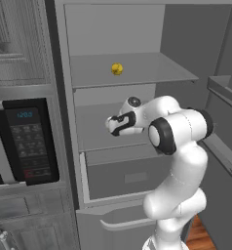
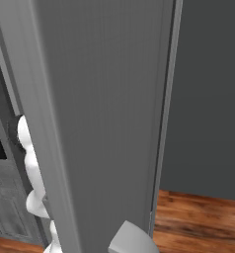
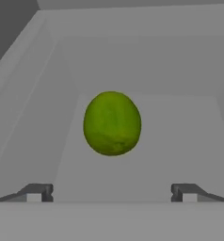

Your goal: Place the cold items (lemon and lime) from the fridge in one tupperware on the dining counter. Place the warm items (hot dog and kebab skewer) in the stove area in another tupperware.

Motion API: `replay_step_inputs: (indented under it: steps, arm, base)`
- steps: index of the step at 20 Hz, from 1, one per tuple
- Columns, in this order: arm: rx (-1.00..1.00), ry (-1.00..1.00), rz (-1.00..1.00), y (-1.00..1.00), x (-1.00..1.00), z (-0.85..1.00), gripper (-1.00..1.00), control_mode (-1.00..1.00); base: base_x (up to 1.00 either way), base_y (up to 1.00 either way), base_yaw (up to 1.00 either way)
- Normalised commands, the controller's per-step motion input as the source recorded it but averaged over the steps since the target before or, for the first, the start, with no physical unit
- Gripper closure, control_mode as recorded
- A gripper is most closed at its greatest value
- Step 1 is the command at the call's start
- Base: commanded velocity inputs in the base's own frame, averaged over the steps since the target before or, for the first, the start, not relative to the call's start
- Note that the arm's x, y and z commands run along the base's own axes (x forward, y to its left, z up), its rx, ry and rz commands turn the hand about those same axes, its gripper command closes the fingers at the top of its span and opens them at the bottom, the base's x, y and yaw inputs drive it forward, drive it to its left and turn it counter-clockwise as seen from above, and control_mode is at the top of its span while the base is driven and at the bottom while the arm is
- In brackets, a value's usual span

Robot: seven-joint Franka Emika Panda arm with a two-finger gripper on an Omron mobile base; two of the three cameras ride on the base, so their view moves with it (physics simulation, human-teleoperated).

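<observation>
Open fridge, arm reaching onto the middle shelf (image 1: 96, 132). The gripper (image 3: 112, 193) is spread wide and empty; the lime (image 3: 112, 123) lies straight ahead of it on that shelf, centred between the fingertips (image 3: 37, 192) yet apart from them, long axis upright in the hand view. The lemon (image 1: 117, 69) sits on the shelf above. The microwave display shows digits.

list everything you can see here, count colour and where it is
round yellow lemon: 1, yellow, on the upper fridge shelf
oval green lime: 1, green, on a grey fridge shelf, straight ahead of the fingertips
grey open fridge: 1, grey, shelves and a drawer inside
grey fridge door: 1, grey, swung open
black microwave: 1, black, left of the fridge
wooden floor: 1, brown, below the door
white robot arm: 1, white, reaching into the fridge
gripper: 1, dark tips, open, empty
</observation>
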Motion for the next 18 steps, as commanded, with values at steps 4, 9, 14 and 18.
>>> replay_step_inputs:
  steps: [4,9,14,18]
  arm:
    - [0.0,0.0,0.0,0.21,0.56,-0.34,-1.0,-1.0]
    - [0.0,0.0,0.0,0.06,0.63,-0.34,-1.0,-1.0]
    - [0.0,0.0,0.0,0.0,0.63,-0.34,-1.0,-1.0]
    - [-0.05,0.03,-0.01,0.04,0.22,-0.61,1.0,-1.0]
  base:
    - [0.0,0.0,0.0]
    - [0.0,0.0,0.0]
    - [0.0,0.0,0.0]
    - [0.0,0.0,0.0]
